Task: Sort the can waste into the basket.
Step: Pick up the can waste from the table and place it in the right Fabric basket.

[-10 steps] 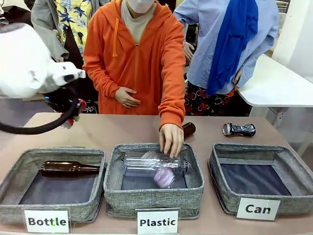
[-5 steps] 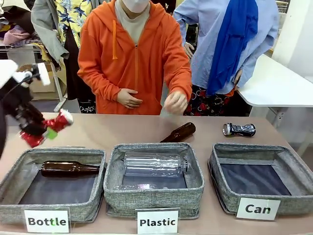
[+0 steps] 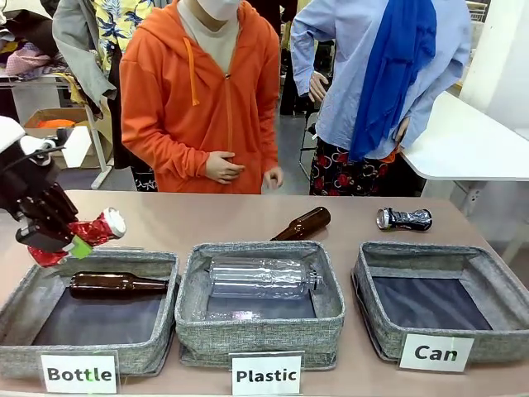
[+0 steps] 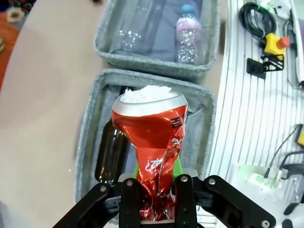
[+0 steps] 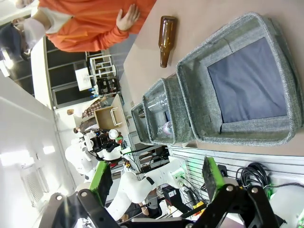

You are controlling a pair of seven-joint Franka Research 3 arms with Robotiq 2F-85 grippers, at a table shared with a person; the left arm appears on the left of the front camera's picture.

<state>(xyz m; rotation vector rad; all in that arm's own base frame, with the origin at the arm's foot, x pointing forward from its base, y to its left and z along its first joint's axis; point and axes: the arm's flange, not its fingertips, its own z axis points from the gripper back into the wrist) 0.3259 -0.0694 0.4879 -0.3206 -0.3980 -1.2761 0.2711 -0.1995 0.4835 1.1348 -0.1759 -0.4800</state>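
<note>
My left gripper point(image 3: 71, 239) is shut on the crushed red can point(image 3: 97, 227), held in the air over the far left rim of the "Bottle" bin point(image 3: 25, 289). In the left wrist view the red can point(image 4: 153, 137) sticks up between the fingers of my left gripper point(image 4: 156, 202), silver end outward. A black-and-silver can point(image 3: 404, 219) lies on the table behind the grey basket point(image 3: 483, 346) labelled "Can", which holds nothing. My right gripper point(image 5: 156, 183) stands open, well back from the basket point(image 5: 237, 31).
A brown bottle point(image 3: 116, 284) lies in the "Bottle" bin, and a clear plastic bottle point(image 3: 260, 277) in the "Plastic" bin point(image 3: 260, 335). Another brown bottle point(image 3: 302, 223) lies on the table behind it. A person in an orange hoodie point(image 3: 198, 99) stands at the far edge.
The person's hand has left the "Plastic" bin and drawn back to their body. My left gripper has come up and slightly left with the red can.
</note>
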